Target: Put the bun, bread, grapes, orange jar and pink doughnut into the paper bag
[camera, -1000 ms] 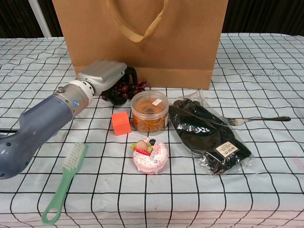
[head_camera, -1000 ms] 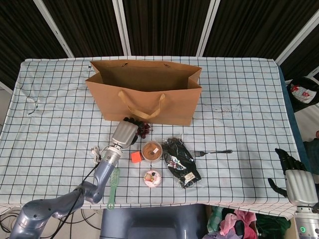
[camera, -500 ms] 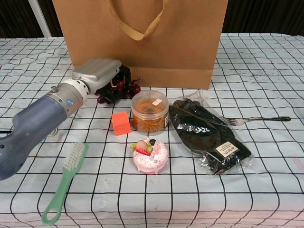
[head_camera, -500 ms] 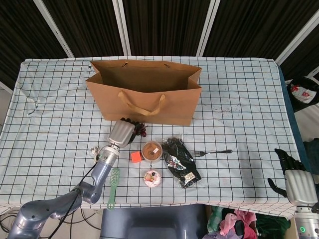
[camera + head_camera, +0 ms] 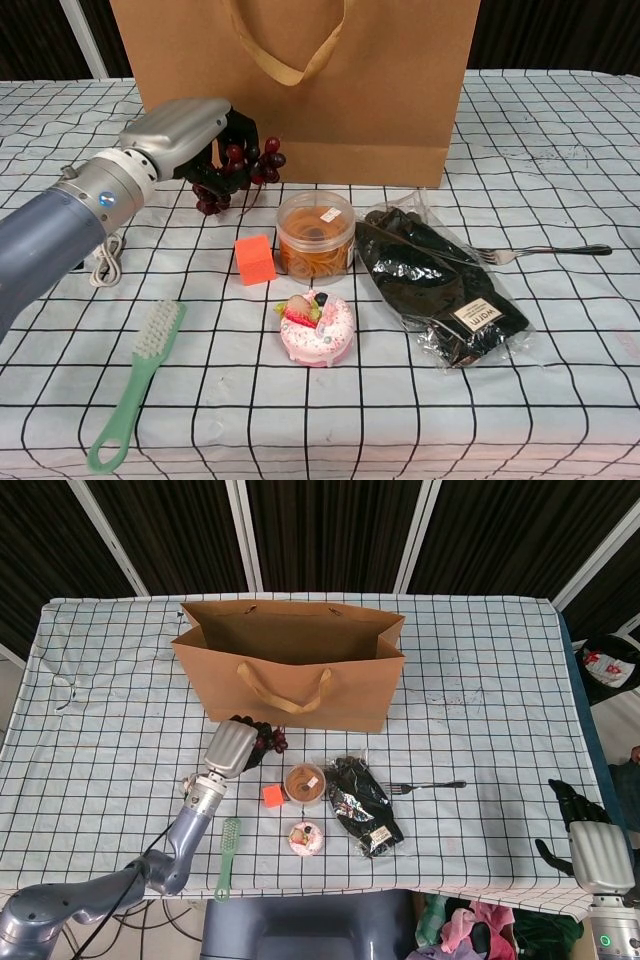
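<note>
The left hand [image 5: 185, 135] grips the grapes [image 5: 232, 172], holding the bunch off the table just in front of the paper bag [image 5: 300, 90]. Nearer the robot than this hand lies a green brush [image 5: 135, 385]. To its right sit an orange cube [image 5: 254, 259], the orange jar [image 5: 315, 234] and, nearer again, the pink doughnut [image 5: 316, 327]. Further right are a black packet [image 5: 440, 285] and a fork [image 5: 540, 251]. The right hand [image 5: 590, 845] hangs at the table's near right edge, well apart; its fingers cannot be read
</note>
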